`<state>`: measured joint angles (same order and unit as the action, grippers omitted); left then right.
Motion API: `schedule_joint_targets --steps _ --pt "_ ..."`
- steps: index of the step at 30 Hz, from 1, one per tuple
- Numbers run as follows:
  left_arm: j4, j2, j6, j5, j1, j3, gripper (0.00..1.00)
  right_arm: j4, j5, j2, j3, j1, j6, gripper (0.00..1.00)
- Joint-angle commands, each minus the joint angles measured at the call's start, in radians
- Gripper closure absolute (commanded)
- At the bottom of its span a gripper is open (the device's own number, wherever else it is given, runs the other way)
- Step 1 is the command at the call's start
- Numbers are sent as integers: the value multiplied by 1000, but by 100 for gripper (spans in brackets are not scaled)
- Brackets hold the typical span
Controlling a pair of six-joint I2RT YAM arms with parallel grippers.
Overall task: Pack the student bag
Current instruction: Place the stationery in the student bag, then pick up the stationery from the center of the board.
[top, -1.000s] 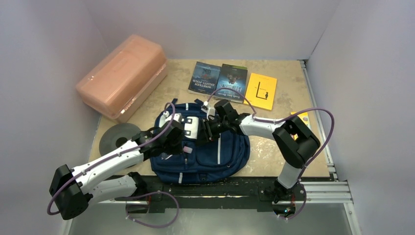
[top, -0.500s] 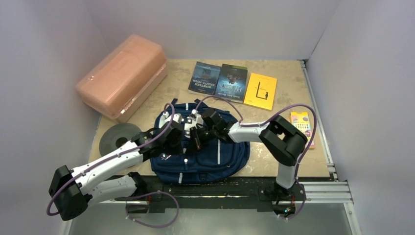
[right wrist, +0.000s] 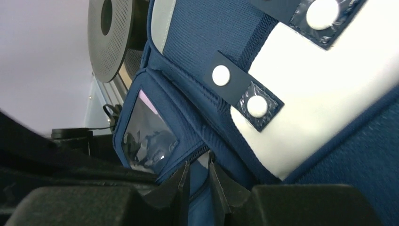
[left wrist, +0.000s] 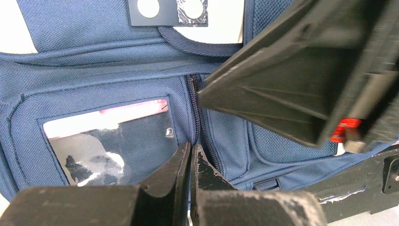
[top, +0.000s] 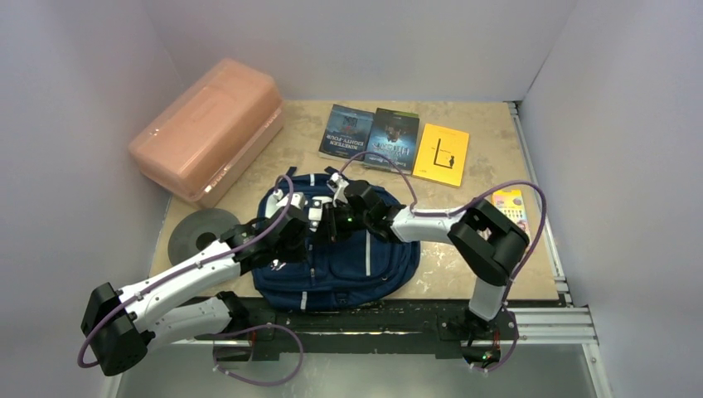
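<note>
Table [top: 443, 264] books [top: 390, 139] overhead only; wrists show bag [left wrist: 94, 70] zipper [left wrist: 194, 108].

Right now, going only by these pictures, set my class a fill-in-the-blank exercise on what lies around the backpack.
1. Beyond the student bag lie ___ books in a row.
2. The book farthest right is coloured ___.
3. The grey disc lies on the ___ arm's side of the bag.
4. The plastic box in the far corner is ___.
Missing words: three, yellow, left, pink.
</note>
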<state>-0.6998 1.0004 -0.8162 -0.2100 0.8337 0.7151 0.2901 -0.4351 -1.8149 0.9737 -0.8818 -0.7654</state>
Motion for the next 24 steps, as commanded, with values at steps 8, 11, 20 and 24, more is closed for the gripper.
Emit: schedule_joint_targets --steps 8,11,20,24 --pt "52 -12 9 5 4 -17 90 -446 297 487 -137 116 251 59" --pt "55 -8 19 20 4 -8 77 -536 339 619 -196 303 289 45" --pt "24 -76 84 93 4 81 24 -679 526 720 -244 863 260 9" --pt "15 -121 125 163 4 122 14 -632 413 681 -285 1103 207 10"
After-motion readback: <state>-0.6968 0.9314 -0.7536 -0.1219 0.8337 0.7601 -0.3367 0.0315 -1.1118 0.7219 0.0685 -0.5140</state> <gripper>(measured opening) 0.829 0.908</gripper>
